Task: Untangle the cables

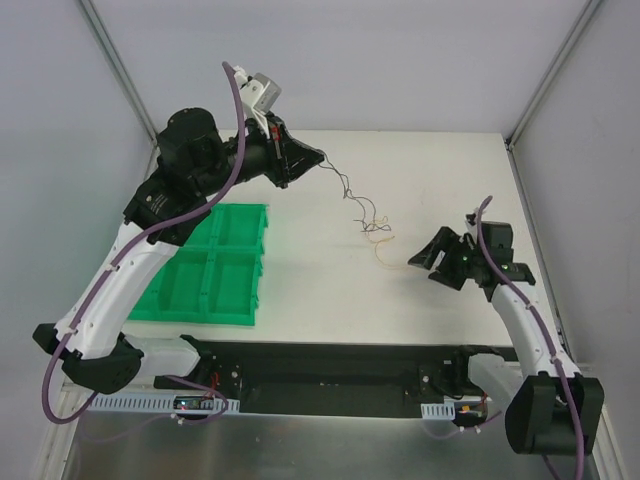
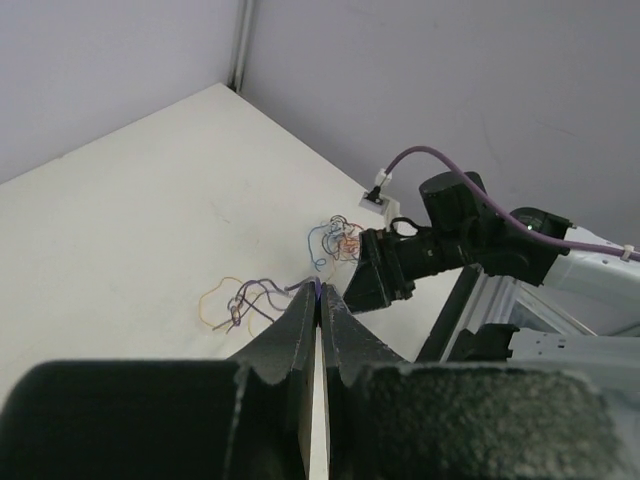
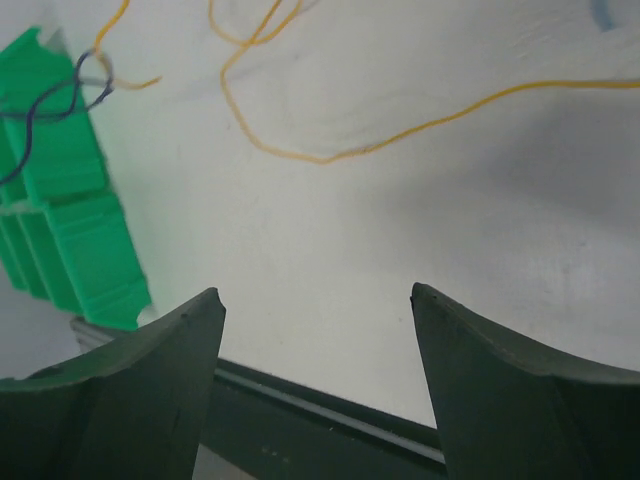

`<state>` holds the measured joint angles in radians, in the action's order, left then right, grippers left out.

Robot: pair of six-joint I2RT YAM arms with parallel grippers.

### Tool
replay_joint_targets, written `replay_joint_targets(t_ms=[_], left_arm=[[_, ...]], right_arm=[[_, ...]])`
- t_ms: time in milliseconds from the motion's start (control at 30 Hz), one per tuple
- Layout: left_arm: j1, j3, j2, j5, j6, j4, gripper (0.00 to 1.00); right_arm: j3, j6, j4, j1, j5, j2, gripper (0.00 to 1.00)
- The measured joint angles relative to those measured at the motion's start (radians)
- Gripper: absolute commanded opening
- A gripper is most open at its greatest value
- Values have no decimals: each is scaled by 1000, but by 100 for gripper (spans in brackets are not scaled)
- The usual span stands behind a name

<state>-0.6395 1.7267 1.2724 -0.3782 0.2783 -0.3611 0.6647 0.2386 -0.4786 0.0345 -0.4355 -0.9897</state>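
- Tray of green plastic, split into compartments, sits toward the near left of the white table. The left arm covers its left side, and the compartments in view show bare green floor.
- Right gripper hovers low over the table's right side, pointing left toward the wires. Its jaws are spread wide with only tabletop between them.
- Cables, a loose wad of hair-thin wires in yellowish and dark purple, lie on the table to the right of the tray and outside it. They are between the two grippers, and the yellowish loops trail nearest the right gripper.
- Two thin dark strands rise from the wad, up and to the left.
- Left gripper, farthest back and lifted off the table, has its jaws pressed together, pinching both strands at the fingertips.
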Motion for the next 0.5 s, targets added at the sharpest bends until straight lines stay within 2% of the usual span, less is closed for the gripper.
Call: replay_joint_targets(t_ms=[167, 300, 500], left_arm=[[0, -75, -37, -38, 22, 47, 0], [13, -118, -59, -63, 29, 55, 0], [26, -135, -95, -85, 44, 56, 0]], right_arm=[[-71, 68, 154, -210, -56, 17, 79], [-17, -19, 203, -405, 104, -53, 77], [26, -97, 308, -455, 267, -197, 73]])
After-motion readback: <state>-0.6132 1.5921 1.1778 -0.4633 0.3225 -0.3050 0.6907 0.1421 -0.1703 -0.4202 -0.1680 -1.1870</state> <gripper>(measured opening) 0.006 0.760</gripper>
